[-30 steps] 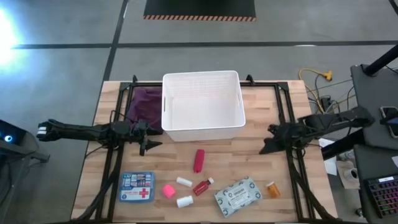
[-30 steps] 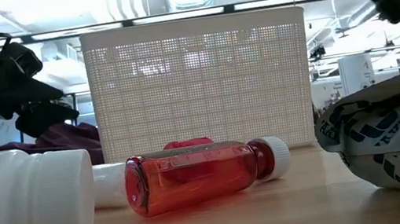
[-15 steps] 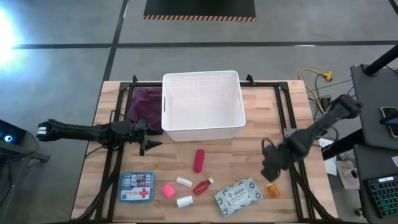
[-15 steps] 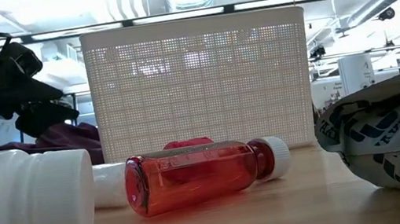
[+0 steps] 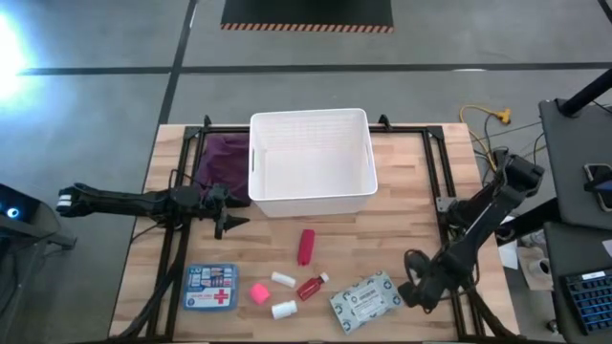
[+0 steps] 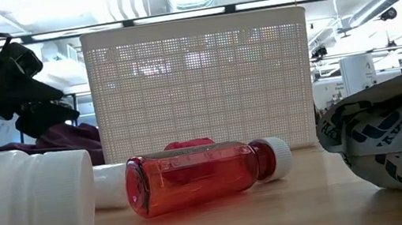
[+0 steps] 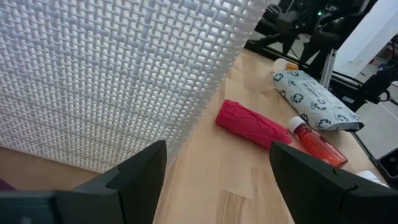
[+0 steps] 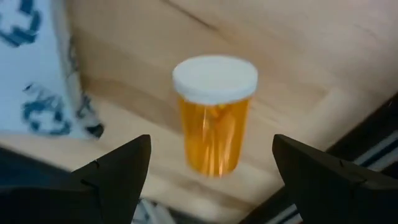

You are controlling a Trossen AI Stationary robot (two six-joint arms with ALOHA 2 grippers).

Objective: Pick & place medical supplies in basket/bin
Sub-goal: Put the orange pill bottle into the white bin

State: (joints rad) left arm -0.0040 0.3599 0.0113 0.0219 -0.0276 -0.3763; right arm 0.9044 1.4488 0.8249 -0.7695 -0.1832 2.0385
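We see the right gripper [image 5: 418, 290] low over the orange bottle [image 8: 215, 113], fingers spread wide, bottle standing between them beside the patterned packet [image 5: 365, 300]. Left gripper [image 5: 228, 212] waits by the white bin [image 5: 311, 196], fingers apart, holding nothing.

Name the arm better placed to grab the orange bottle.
Right. The right gripper is open right over the orange bottle; the left gripper waits beside the bin.

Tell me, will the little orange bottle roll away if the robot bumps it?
Probably not. The orange bottle is a round cylinder standing upright on the wooden table, so a nudge would more likely tip it than roll it. It looks small and likely light. The right hand is open around it, which should help.
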